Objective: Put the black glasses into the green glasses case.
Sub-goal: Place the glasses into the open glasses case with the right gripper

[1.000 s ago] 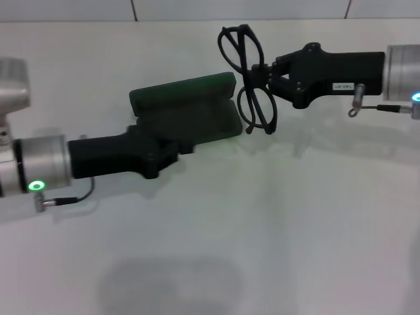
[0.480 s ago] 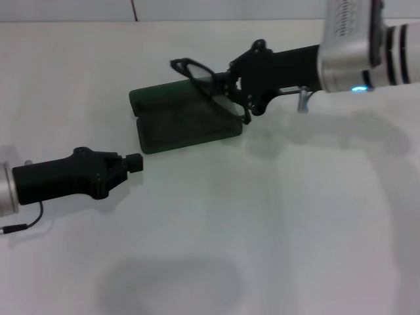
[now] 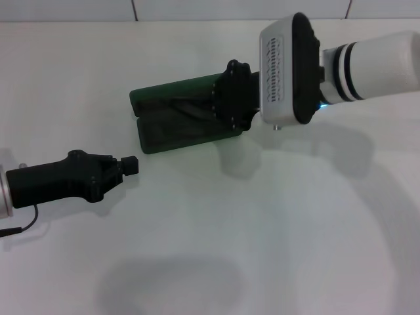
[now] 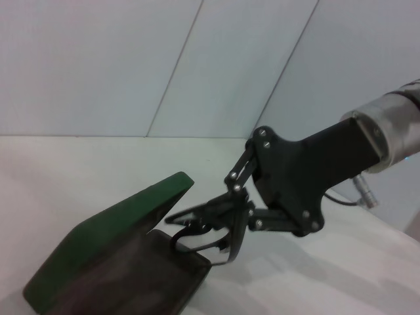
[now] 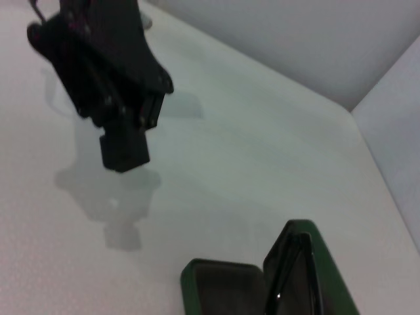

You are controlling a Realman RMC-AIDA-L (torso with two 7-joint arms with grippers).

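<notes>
The green glasses case (image 3: 180,121) lies open on the white bench (image 3: 262,230), in the far middle part of it as the head view shows. Its lid (image 4: 125,220) stands up at an angle on the far side, and the dark lined tray (image 3: 184,131) lies flat toward the robot.

The right gripper (image 4: 207,230) is over the right end of the case, reaching in from the right side. In the head view the wrist body covers its fingertips. The left wrist view shows it better: the jaws are nearly closed and they pinch the black glasses (image 4: 197,230), of which only some thin black frame parts can be seen between the tips. The glasses hang just above the edge of the tray, at the open end of the case. I cannot tell if they already touch the lining. In the right wrist view a thin dark line lies along the inside of the case (image 5: 289,282), but it is not clear enough to name.

The left gripper (image 3: 131,164) is low over the bench on the left, just beside the near left corner of the case and apart from it. Its jaws are closed together and hold nothing.
</notes>
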